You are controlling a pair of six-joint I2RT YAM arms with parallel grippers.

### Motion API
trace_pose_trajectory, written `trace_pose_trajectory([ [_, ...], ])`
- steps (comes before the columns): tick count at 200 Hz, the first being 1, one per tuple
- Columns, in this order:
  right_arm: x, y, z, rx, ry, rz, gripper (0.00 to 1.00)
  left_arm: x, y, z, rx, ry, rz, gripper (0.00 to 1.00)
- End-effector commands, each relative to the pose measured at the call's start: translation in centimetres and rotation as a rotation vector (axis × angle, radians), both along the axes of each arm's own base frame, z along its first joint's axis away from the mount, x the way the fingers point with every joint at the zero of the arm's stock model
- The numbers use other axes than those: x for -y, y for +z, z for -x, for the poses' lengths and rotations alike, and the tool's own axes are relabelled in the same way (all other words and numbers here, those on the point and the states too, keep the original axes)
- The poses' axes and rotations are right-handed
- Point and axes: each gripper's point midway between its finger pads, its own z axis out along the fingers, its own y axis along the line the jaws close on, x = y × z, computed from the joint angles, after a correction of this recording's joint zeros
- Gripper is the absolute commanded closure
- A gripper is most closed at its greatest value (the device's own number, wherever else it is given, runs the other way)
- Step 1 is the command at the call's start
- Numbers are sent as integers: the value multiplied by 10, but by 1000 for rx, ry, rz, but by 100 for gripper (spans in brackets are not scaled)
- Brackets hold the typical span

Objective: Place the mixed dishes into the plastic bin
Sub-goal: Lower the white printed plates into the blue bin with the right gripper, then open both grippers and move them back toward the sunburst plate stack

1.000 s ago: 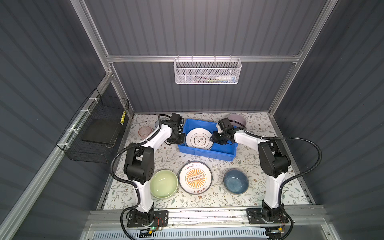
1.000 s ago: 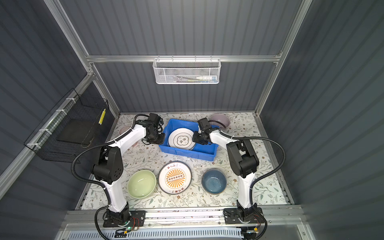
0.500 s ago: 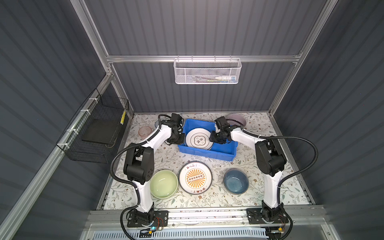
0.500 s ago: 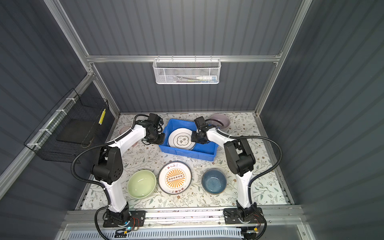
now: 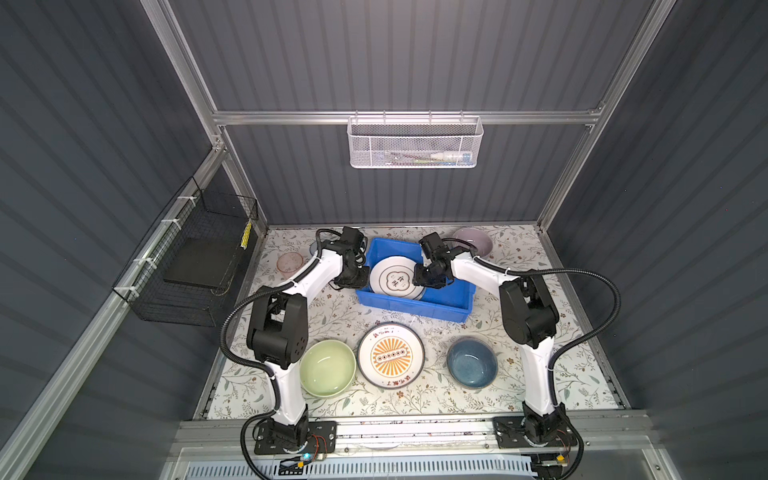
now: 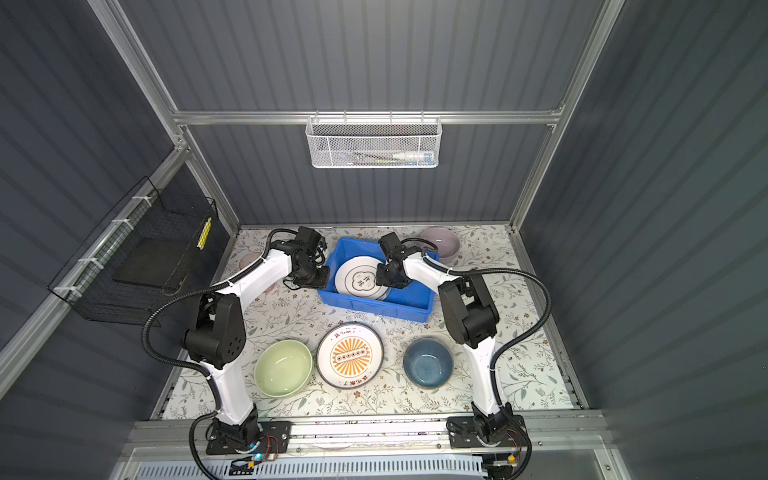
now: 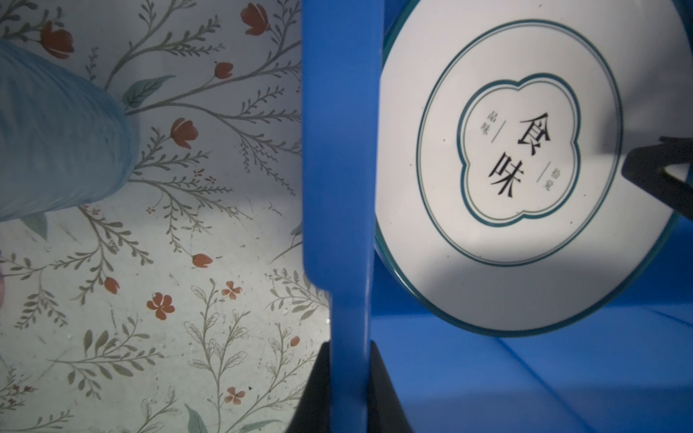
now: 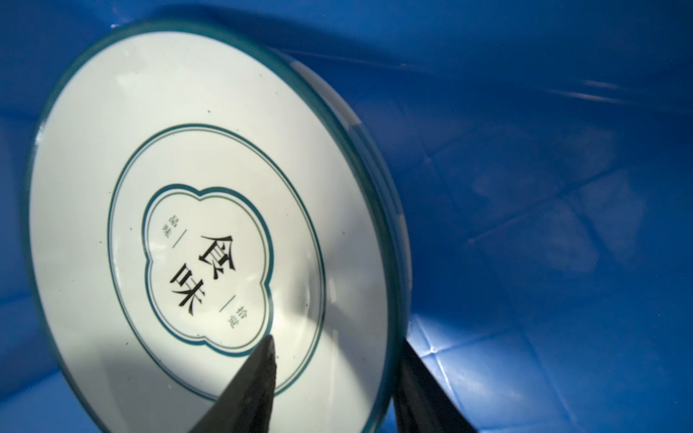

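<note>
Meanwhile right end effector (image 5: 419, 277), shifted leftward, straddles plate (image 5: 390, 280) (grip unclear); left end effector (image 5: 360, 277) clamps plastic bin (image 5: 415, 306).

I work in a robot lab booth: dark ribbed wall panels (image 5: 415, 54) in an aluminium frame (image 5: 407, 117) close in my worktop (image 5: 577, 365), spread with a flowered cover. My left arm (image 5: 316, 272) and right arm (image 5: 478, 272) are bolted to a metal rail (image 5: 415, 428) along its front edge, cables (image 5: 598, 277) looping loose.
</note>
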Motion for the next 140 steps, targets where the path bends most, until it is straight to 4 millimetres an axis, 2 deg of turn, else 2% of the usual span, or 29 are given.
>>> trace_pose_trajectory([
  [1, -14, 2, 2, 4, 40, -6, 49, 1, 6, 11, -22, 1, 38, 91],
  [35, -5, 4, 3, 8, 30, 30, 47, -1, 6, 10, -19, 6, 28, 91],
  [62, 10, 14, 5, 26, 9, 55, 43, -4, 12, 9, -2, 23, 20, 84],
  [91, 26, 38, 7, 65, -4, 47, 40, -7, 25, 9, 23, 34, 26, 75],
  [106, 32, 53, 10, 91, -2, 44, 38, -8, 33, 10, 39, 38, 31, 67],
  [117, 34, 63, 14, 105, 7, 40, 37, -9, 39, 12, 49, 38, 35, 58],
  [140, 37, 83, 27, 132, 33, 19, 37, -9, 49, 21, 56, 24, 54, 52],
])
